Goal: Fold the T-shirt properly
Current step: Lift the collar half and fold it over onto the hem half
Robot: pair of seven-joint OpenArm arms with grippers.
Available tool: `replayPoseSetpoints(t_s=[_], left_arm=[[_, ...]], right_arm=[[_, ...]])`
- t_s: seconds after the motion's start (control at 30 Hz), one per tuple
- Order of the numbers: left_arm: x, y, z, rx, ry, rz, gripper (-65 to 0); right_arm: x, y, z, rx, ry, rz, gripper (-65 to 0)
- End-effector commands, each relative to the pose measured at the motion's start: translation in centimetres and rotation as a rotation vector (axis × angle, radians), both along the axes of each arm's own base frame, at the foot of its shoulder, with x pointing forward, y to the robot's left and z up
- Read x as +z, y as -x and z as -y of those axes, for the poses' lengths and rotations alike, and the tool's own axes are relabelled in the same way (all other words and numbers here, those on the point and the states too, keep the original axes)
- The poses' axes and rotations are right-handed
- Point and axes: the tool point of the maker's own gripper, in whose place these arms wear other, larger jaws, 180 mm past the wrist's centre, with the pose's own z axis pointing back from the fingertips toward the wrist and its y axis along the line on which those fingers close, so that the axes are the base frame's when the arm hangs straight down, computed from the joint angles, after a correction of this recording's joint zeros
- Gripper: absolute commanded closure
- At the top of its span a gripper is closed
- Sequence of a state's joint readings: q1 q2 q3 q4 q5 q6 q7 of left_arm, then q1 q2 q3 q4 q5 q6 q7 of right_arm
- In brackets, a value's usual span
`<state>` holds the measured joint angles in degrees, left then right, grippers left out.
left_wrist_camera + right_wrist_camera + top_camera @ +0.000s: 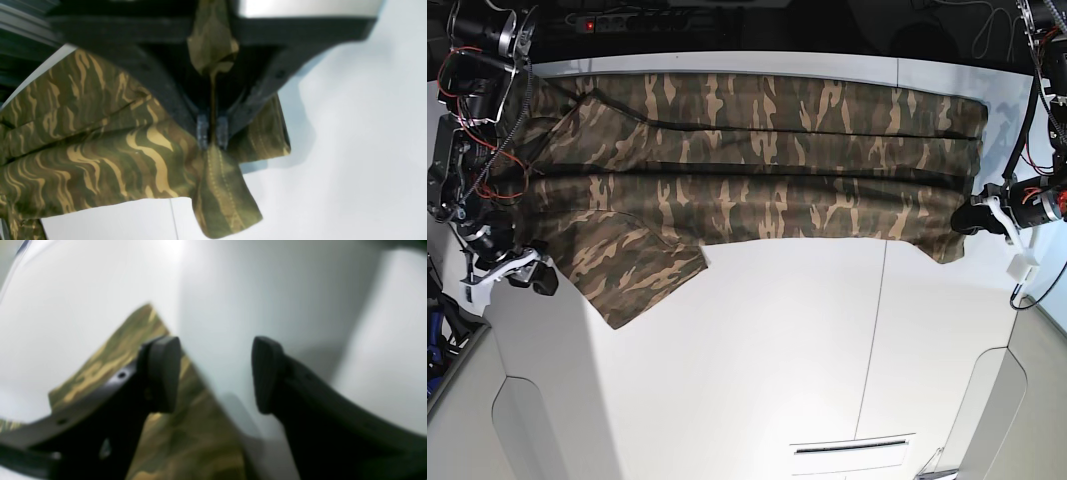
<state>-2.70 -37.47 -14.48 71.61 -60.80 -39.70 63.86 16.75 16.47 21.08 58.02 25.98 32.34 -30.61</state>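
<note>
Across the far half of the white table [757,360], the T-shirt [757,170] lies with its long axis side to side. The left gripper [212,133] pinches its hem corner; the right gripper [216,373] hangs wide apart, empty, beside a sleeve [642,275]. Judging by this, a lengthwise fold is underway; next, the right should grasp its edge.

I count one T-shirt [757,160] on one counter [777,350]. I have two grippers: my left gripper [212,133] and my right gripper [217,373], each with two jaws.
</note>
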Motion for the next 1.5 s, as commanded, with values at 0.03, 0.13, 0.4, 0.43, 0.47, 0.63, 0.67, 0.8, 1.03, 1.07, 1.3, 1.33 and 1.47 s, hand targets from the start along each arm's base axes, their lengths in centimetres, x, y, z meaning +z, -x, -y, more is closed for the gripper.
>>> replayPoseSetpoints(t_s=[0.03,0.13,0.4,0.43,0.47,0.63,0.67,0.8,1.03,1.07,1.3,1.33,1.47], left_arm=[[1.9,-1.2,-0.8,0.004,-0.008,0.059,0.0],[1.9,-1.1,-0.8,0.004,-0.009,0.058,0.0],[1.9,-1.2,-0.8,0.004,-0.009,0.058,0.0],[1.9,-1.2,-0.8,0.004,-0.009,0.058,0.0],[1.9,-1.1,-0.8,0.004,-0.009,0.058,0.0],[1.9,-1.2,-0.8,0.005,-0.008,0.06,0.0],[1.9,-1.2,-0.8,0.006,-0.007,0.063,0.0],[2.0,-1.3,-0.8,0.008,-0.007,0.069,0.0],[2.5,-1.0,-0.6,-0.024,-0.029,0.055,0.0],[2.7,-0.8,-0.5,-0.029,-0.026,0.055,0.0],[4.3,1.1,-0.3,-0.057,-0.038,0.08,0.0],[4.5,1.4,-0.1,-0.064,-0.047,0.086,0.0],[4.7,2.8,1.1,-0.118,-0.077,0.088,0.0]], right_arm=[[1.3,-1.7,-1.1,0.028,-0.013,0.045,-33.8],[0.3,-1.6,-4.0,0.086,-0.028,0.02,-33.8],[-0.2,-1.6,-7.8,0.127,-0.082,0.017,-33.1],[-0.2,-1.6,-7.9,0.128,-0.084,0.017,-30.5],[-0.2,-1.6,-7.9,0.128,-0.084,0.017,-26.0],[0.0,-1.7,-7.9,0.129,-0.08,0.021,0.0],[0.1,-1.6,-7.8,0.132,-0.076,0.019,0.0],[1.2,-1.8,-7.3,0.14,-0.06,0.022,0.0],[5.1,-0.1,-5.7,0.165,-0.058,0.026,0.0],[5.7,0.5,-5.4,0.163,-0.066,0.039,0.0],[7.7,5.8,-3.4,0.149,-0.026,0.095,0.0],[8.0,6.5,-3.1,0.146,-0.019,0.101,0.0],[8.8,9.0,-2.3,0.133,-0.013,0.109,0.0]])
